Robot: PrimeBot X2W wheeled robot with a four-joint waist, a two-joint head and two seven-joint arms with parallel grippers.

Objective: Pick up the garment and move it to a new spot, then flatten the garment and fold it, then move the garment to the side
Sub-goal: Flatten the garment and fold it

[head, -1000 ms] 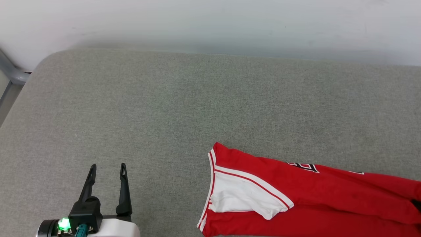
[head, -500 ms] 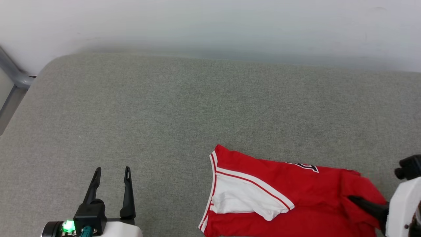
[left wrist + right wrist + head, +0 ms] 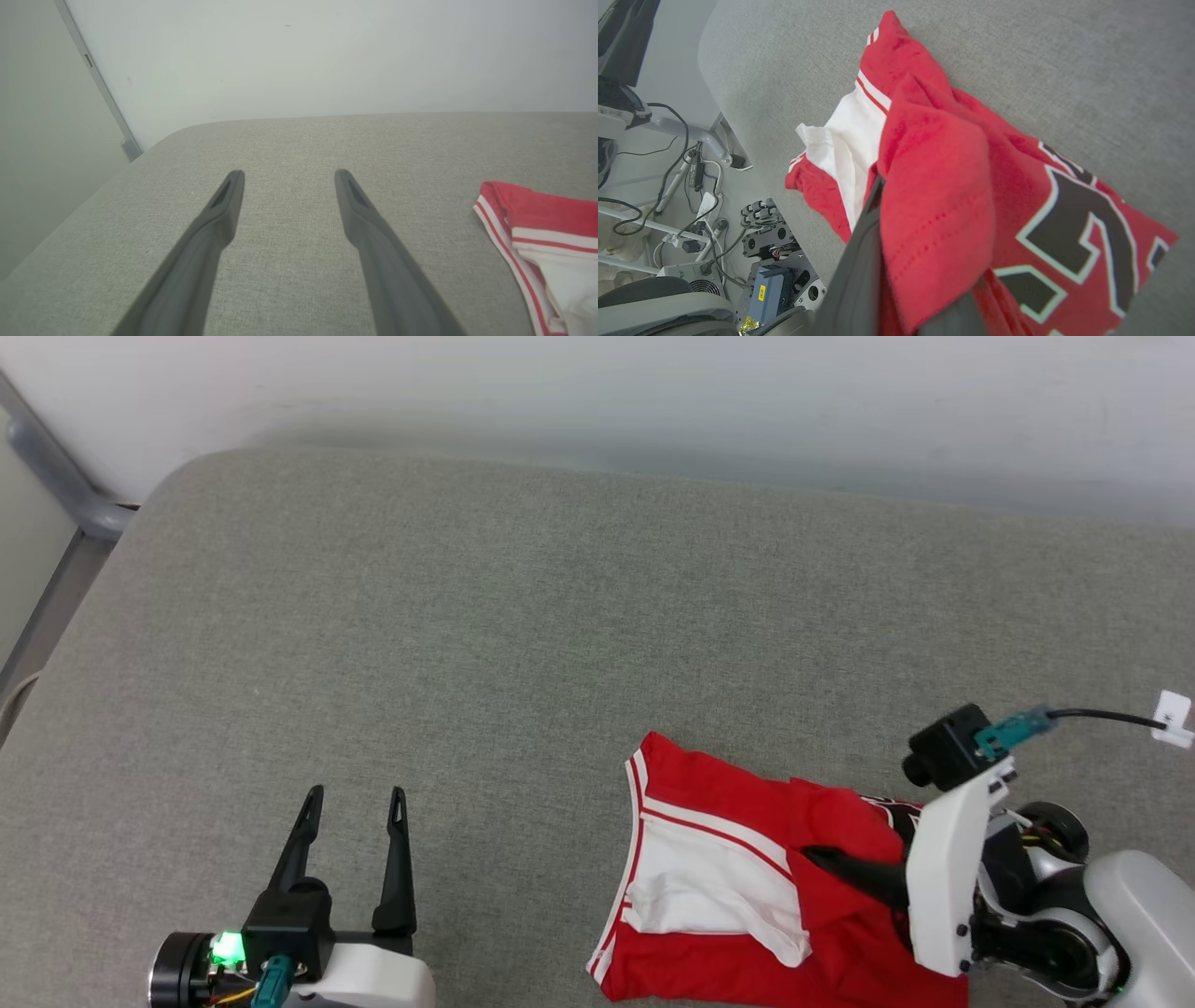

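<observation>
The red garment [image 3: 738, 784] with its white sleeve and stripe trim lies at the front right of the grey padded surface [image 3: 523, 644]. My right gripper [image 3: 822, 856] is shut on a fold of its red cloth, carried over the white sleeve. In the right wrist view the garment [image 3: 934, 186] drapes across my fingers [image 3: 859, 261], and black white-outlined lettering shows at right. My left gripper [image 3: 357, 795] stands open at the lower left over bare surface. From the left wrist, the open gripper [image 3: 287, 179] has the garment's edge [image 3: 528, 210] off to the right.
A pale wall [image 3: 597, 401] runs behind the padded surface. A grey metal frame [image 3: 56, 476] stands at the far left corner. Past the surface's edge, the right wrist view takes in cables and equipment [image 3: 691, 186] on the floor.
My right gripper has come in from the right, dragging a fold of red cloth leftward over the garment. The head camera has shifted too. The left gripper stays open.
</observation>
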